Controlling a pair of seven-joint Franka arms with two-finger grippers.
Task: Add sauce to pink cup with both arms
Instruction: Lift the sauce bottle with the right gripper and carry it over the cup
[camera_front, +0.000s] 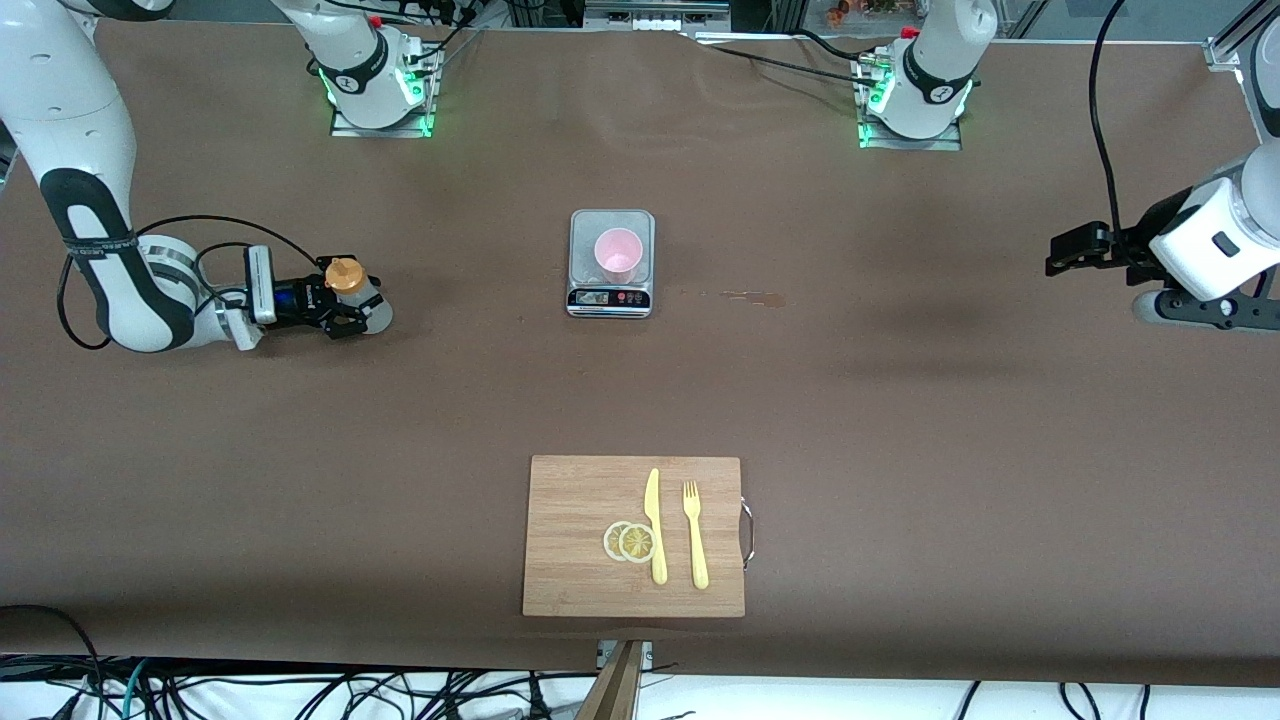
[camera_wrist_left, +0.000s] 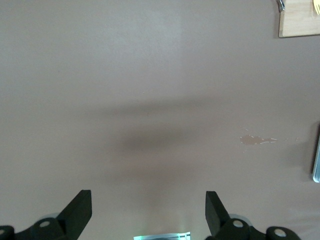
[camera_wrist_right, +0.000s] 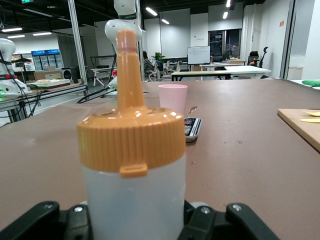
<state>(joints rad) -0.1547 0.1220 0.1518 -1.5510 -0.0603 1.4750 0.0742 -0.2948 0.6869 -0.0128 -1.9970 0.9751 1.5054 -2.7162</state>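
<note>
The sauce bottle (camera_front: 349, 287), whitish with an orange-tan nozzle cap, stands upright on the table toward the right arm's end. My right gripper (camera_front: 345, 308) is low at the table and shut around the bottle's body; the bottle fills the right wrist view (camera_wrist_right: 132, 165), with the gripper (camera_wrist_right: 135, 222) at its base. The pink cup (camera_front: 617, 254) stands upright on a small kitchen scale (camera_front: 611, 298) mid-table and also shows in the right wrist view (camera_wrist_right: 173, 97). My left gripper (camera_front: 1062, 252) waits open and empty above the table at the left arm's end, its fingers wide apart (camera_wrist_left: 148, 200).
A wooden cutting board (camera_front: 575, 585) near the front edge holds a yellow knife (camera_front: 655, 525), a yellow fork (camera_front: 694, 532) and lemon slices (camera_front: 630, 541). A small tan stain (camera_front: 752, 297) marks the table beside the scale.
</note>
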